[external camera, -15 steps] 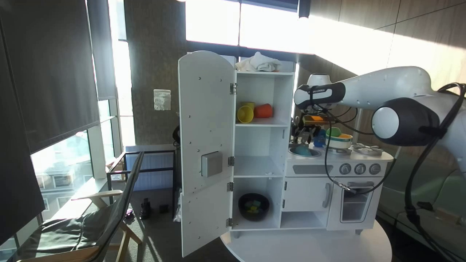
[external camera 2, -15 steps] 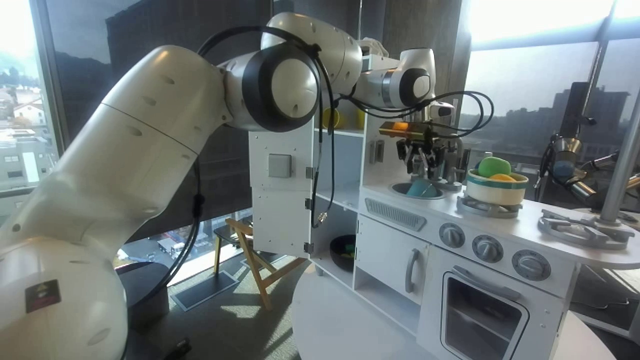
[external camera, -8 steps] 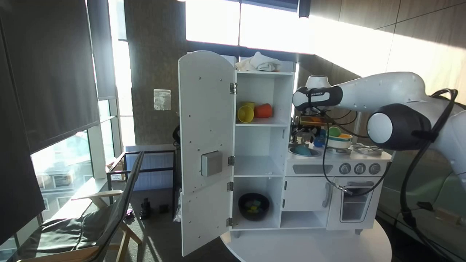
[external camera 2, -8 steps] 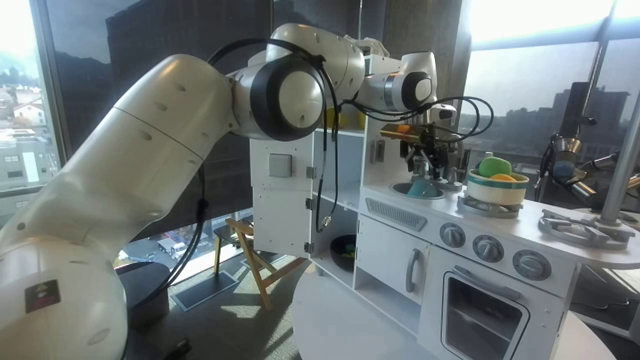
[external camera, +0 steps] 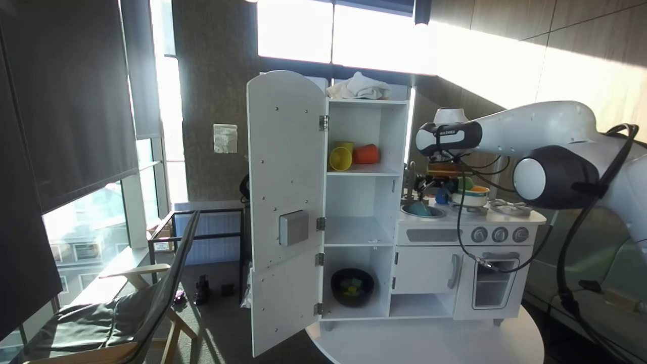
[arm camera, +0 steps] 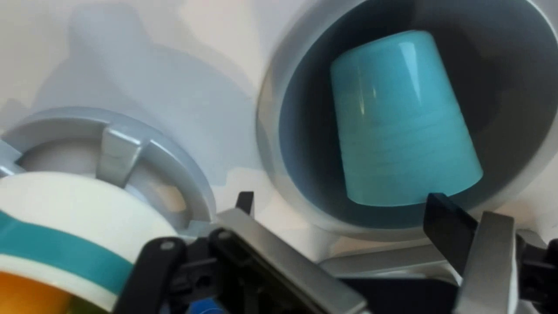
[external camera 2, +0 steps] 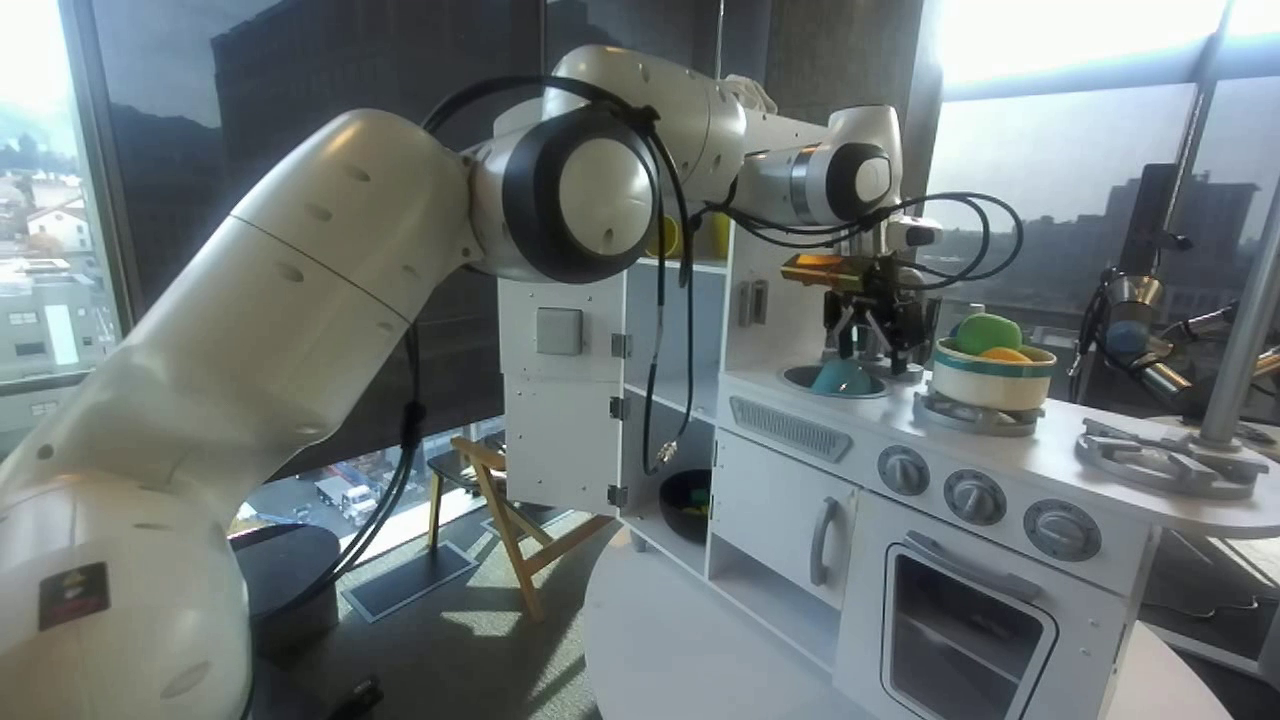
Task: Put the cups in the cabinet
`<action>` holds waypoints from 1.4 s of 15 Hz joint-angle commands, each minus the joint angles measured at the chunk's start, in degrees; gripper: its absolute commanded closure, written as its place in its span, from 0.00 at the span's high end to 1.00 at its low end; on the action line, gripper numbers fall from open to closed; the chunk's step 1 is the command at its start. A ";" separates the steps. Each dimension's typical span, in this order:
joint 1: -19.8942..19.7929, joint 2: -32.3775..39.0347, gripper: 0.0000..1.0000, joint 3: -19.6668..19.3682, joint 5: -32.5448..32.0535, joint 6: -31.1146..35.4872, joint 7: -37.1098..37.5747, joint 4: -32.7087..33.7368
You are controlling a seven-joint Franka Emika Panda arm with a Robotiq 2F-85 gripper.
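A teal cup (arm camera: pixel 403 122) lies tilted in the round grey sink (arm camera: pixel 269 117); it also shows in both exterior views (external camera: pixel 419 209) (external camera 2: pixel 842 378). My gripper (arm camera: pixel 340 200) is open and empty. In an exterior view the gripper (external camera 2: pixel 872 358) hangs over the pot side of the sink, above and apart from the cup. The tall white cabinet (external camera: pixel 349 197) stands with its door (external camera: pixel 285 172) open. Its upper shelf holds a yellow cup (external camera: pixel 340 159) with another yellow cup (external camera: pixel 345 145) behind it, and an orange-red cup (external camera: pixel 366 153) on its side.
A white pot (external camera 2: pixel 995 382) with a teal band, holding green and orange toys, stands on a burner beside the sink. A faucet (external camera: pixel 410 178) rises behind the sink. A blue object (external camera: pixel 443 195) stands near the pot. A dark bowl (external camera: pixel 352 298) sits on the cabinet's bottom shelf.
The arm and gripper have come down a little, then shifted right in both exterior views, toward the pot. The gripper stays open. The cups have not visibly moved.
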 commanded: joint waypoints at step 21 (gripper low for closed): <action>0.31 -7.08 1.00 4.94 1.85 0.68 -21.45 -14.78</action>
